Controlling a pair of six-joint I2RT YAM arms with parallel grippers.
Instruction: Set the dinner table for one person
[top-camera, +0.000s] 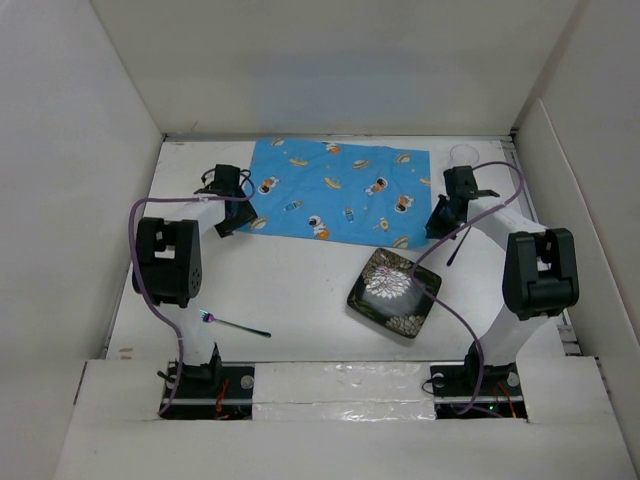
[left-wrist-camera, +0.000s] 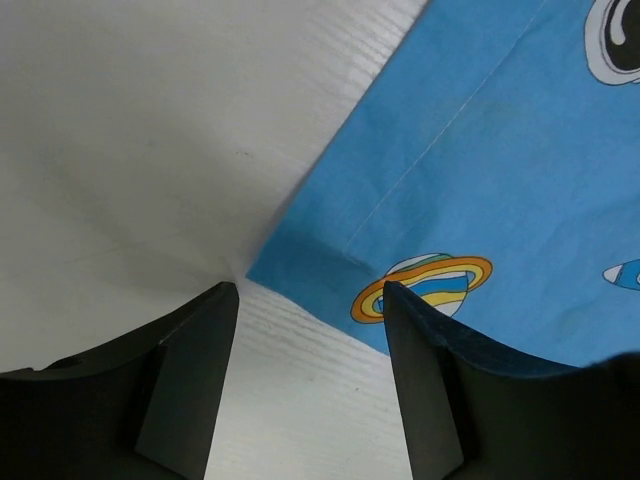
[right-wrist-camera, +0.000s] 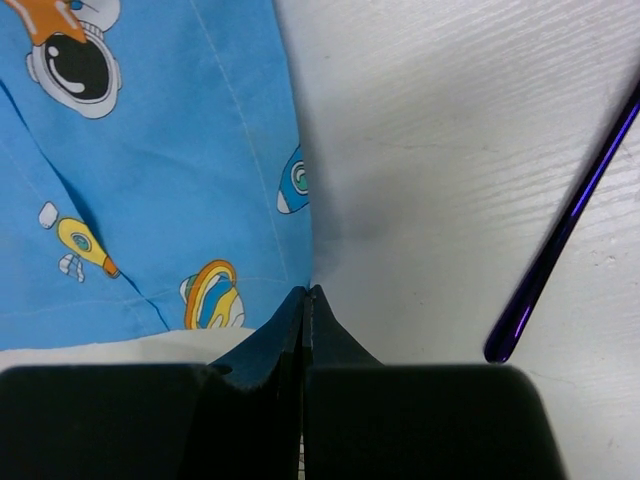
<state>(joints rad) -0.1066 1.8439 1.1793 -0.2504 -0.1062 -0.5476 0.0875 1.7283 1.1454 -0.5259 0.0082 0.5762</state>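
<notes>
- While your right gripper is pressed together at the near right corner of the cloth, bring the spread left gripper low and pinch the near left corner squarely.
- Thin and hemmed, it lies flat at the far middle of the matte white table; pull evenly.

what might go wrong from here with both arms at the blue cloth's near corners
1. The left gripper is open astride one corner of the blue cartoon-printed cloth, while the right gripper is shut at another. A pull now would likely skew or bunch it.
2. The thin purple utensil lies close beside the right gripper, so a sideways move may knock it.
3. The clear glass stands near the cloth's far right corner, and a dragged cloth might catch it.
</notes>
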